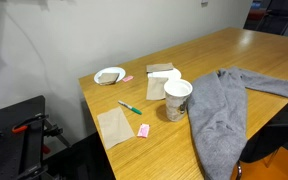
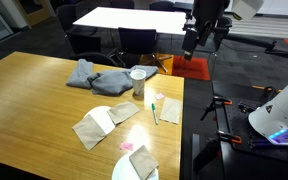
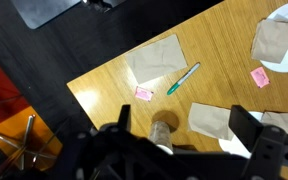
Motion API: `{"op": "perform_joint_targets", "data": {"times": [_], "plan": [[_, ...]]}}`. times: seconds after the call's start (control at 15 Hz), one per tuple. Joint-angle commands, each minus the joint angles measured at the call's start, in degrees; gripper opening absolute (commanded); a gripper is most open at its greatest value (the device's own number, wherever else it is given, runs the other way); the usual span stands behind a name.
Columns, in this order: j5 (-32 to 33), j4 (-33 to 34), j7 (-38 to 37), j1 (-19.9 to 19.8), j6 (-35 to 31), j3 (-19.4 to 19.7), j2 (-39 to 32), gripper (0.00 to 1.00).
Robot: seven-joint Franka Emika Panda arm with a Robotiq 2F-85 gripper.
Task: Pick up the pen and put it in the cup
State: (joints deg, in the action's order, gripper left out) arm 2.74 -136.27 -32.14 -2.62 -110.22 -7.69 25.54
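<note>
Pen on table, near cup

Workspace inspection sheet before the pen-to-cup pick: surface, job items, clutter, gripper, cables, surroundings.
surface: wooden table, light brown.
job's things: green pen lies flat on the table, apart from the white paper cup, which stands upright.
clutter: grey garment close beside the cup; brown napkins spread around; pink packets, two of them; white plate with a napkin on it.
grippers: gripper open, holding nothing, raised well clear of the table.
cables: some by the robot's base.
surroundings: white table with chairs behind; black stand on the floor by the table's end.
</note>
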Motion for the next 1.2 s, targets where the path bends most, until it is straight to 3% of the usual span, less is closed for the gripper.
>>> {"op": "perform_joint_targets", "data": {"times": [0.0,0.53,0.87,1.13], "plan": [[-4.6,-4.9,-7.2,-0.1,-6.8,-0.4,1.8,1.0],[-4.1,-12.6,-16.8,-0.2,-26.0,-2.9,-2.9,1.0],[-0.7,-14.0,-24.2,-1.9,-32.7,-3.7,-9.6,1.0],[0.5,-13.5,-26.6,-1.5,-36.8,-2.0,-16.4,1.0]]}}
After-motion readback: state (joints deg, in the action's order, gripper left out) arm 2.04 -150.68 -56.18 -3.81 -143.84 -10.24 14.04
